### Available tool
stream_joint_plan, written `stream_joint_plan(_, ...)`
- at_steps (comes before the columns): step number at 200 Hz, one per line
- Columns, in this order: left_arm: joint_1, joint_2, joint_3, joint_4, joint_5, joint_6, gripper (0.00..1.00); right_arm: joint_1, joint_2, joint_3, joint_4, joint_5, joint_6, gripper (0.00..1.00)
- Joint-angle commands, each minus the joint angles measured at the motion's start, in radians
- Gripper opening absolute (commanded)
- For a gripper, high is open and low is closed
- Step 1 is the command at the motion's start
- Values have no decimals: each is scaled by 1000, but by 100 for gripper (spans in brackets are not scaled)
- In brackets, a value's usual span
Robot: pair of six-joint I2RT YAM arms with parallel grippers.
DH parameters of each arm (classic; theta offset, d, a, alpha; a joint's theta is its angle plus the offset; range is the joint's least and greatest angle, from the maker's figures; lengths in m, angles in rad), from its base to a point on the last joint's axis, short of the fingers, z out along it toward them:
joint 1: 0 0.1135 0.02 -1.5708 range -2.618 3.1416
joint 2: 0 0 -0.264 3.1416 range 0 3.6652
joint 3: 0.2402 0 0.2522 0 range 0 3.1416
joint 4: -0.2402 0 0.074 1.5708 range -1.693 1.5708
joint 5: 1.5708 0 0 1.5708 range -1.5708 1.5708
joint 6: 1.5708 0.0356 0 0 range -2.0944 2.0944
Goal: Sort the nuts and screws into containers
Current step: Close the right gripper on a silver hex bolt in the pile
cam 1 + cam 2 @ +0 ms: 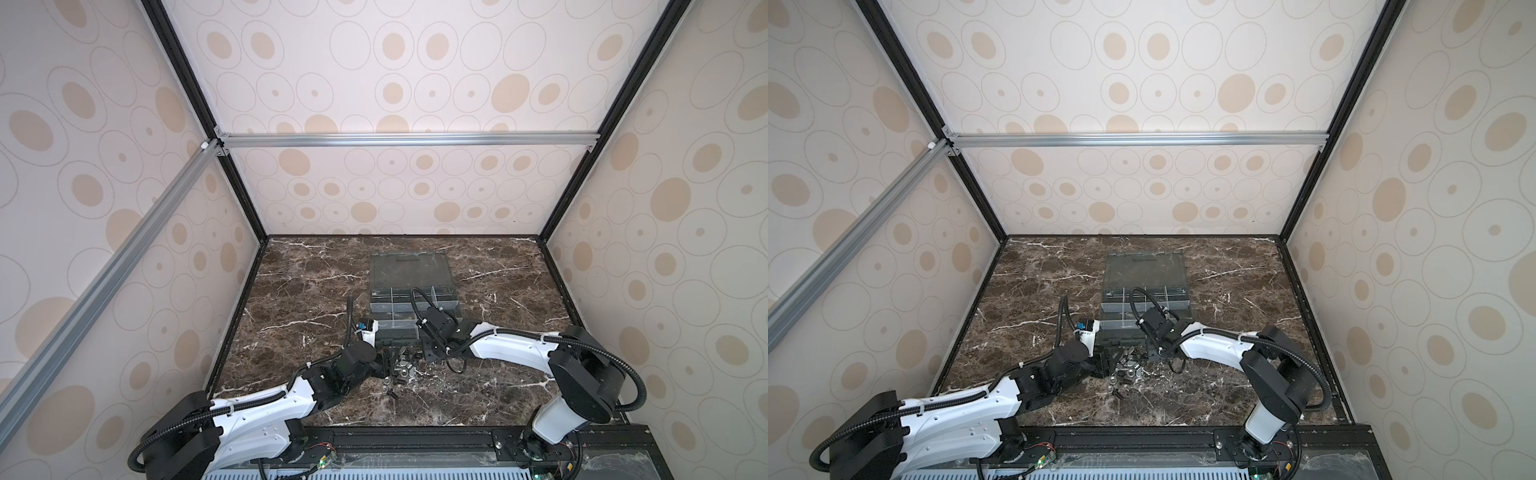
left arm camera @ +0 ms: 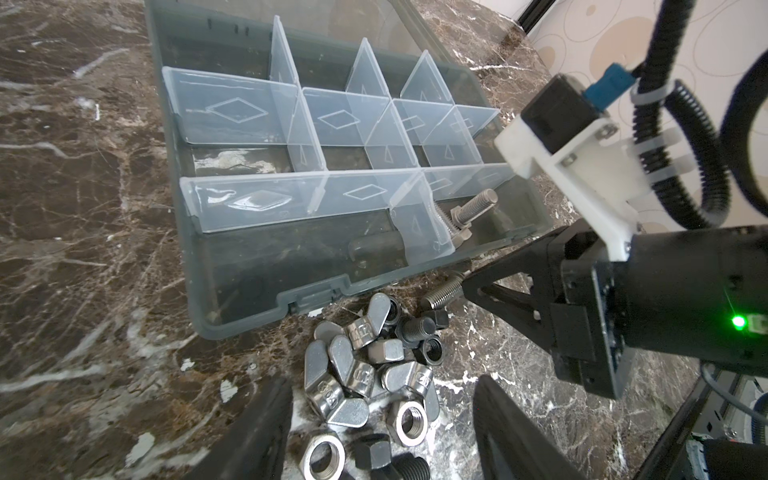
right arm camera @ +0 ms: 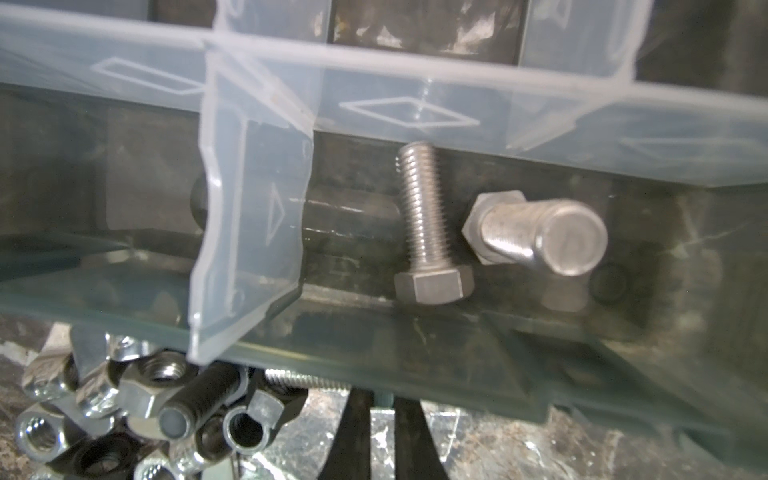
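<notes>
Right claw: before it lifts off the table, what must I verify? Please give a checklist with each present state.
1. Right claw shut on the loose silver screw: ok.
2. Grip firm enough: cannot tell.
3. Clear lid folded back open: ok.
4. Compartment with two hex-head screws has room: ok.
5. Left claw open, apart from the right claw: ok.
</notes>
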Motion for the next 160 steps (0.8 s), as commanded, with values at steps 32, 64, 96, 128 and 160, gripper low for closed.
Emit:
stream_joint_plan(32,-11,-17,14,-10,-18,-14,69,5,-110,-56,-57,-2,14,6)
stream_joint_plan(64,-11,-17,21,-12,-16,-14,69,5,-218,-69,-110,14,3,5)
stream_joint_plan(96,-11,-7,24,-11,-17,-13,69,2,-311,-44,-164,68,-24,6)
stream_joint_plan(128,-11,6,39,-7,-13,0,69,-66,-332,1,-186,81,-79,6)
stream_joint_plan(160,-11,21,56,-15,-7,12,69,-144,-282,41,-165,46,-128,6)
